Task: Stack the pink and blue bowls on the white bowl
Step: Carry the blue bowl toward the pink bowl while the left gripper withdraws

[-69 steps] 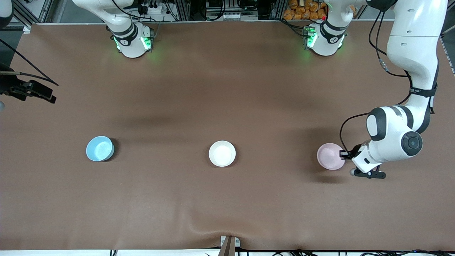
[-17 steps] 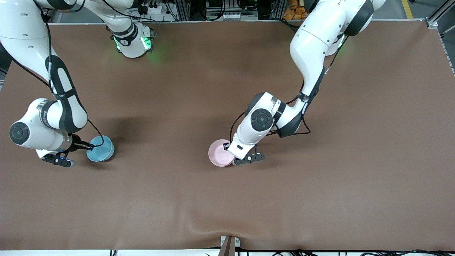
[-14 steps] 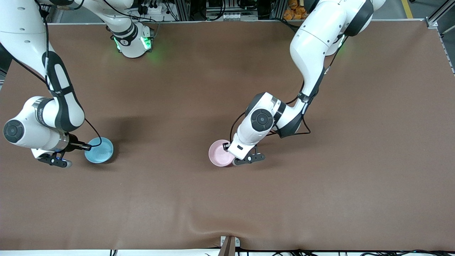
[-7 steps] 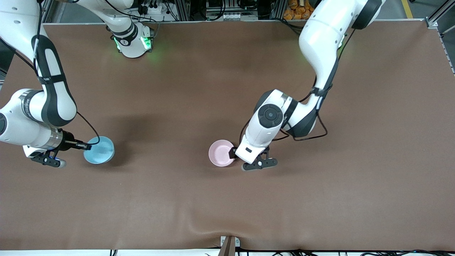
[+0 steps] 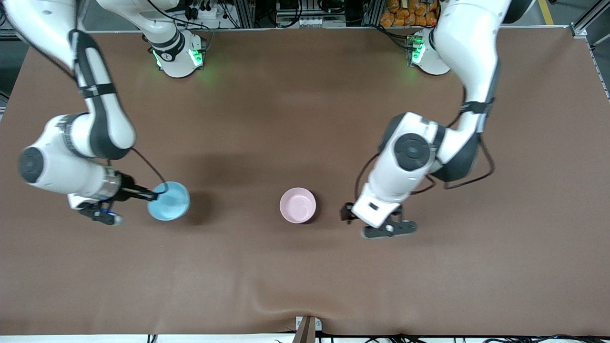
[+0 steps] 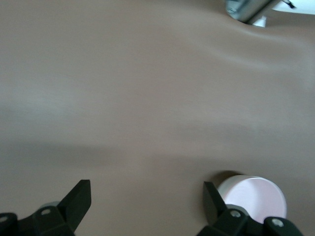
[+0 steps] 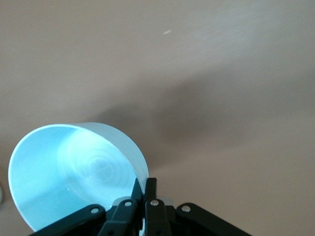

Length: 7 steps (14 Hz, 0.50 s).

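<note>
Blue bowl (image 5: 168,207), pinched by its rim in the right gripper (image 5: 155,194), should come level over the pink bowl (image 5: 298,205); left gripper (image 5: 344,213) hangs wide open, empty.

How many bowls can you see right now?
2. The pink bowl sits mid-table, likely nested on the white bowl, which is hidden. The blue bowl is held by its rim in the right gripper, lifted toward the right arm's end.
</note>
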{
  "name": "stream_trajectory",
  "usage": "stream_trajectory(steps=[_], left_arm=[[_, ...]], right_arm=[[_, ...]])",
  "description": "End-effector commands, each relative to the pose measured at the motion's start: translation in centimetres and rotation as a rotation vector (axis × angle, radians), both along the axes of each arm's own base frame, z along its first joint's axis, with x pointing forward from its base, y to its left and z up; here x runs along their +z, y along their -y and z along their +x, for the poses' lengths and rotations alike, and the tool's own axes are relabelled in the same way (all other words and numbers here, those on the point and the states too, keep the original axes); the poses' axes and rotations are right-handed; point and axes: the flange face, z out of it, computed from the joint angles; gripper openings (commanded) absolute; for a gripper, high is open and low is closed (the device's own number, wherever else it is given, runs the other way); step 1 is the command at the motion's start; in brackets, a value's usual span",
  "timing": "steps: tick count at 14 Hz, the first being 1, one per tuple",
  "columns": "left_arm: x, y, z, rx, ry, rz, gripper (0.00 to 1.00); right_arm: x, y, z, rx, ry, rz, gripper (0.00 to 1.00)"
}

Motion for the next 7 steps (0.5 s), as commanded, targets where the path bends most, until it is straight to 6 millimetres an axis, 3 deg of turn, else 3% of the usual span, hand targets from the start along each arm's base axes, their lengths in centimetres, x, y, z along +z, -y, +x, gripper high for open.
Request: stream_trajectory(steps=[1,4,5,7], left_arm=[[3.5,-3.5,-0.3,-0.024,-0.031,0.041,1.0],[6.3,-7.7,-0.1,-0.034,-0.067,0.063,1.0],[7.3,-9.3,0.0,-0.023,-0.071,0.062,1.0],[8.5,-12.2,0.2,-0.061,-0.08,0.065,1.0]], right_arm=[[2.1,-8.2,-0.7,-0.076,-0.004,0.008,0.0],[3.7,-18.4,-2.7,-0.111,-0.016,0.083,0.0],[3.8,-20.7,-3.6,-0.121,-0.027,0.113,0.0],[3.9,-23.1,-4.4,-0.149,-0.025,0.121,0.0]])
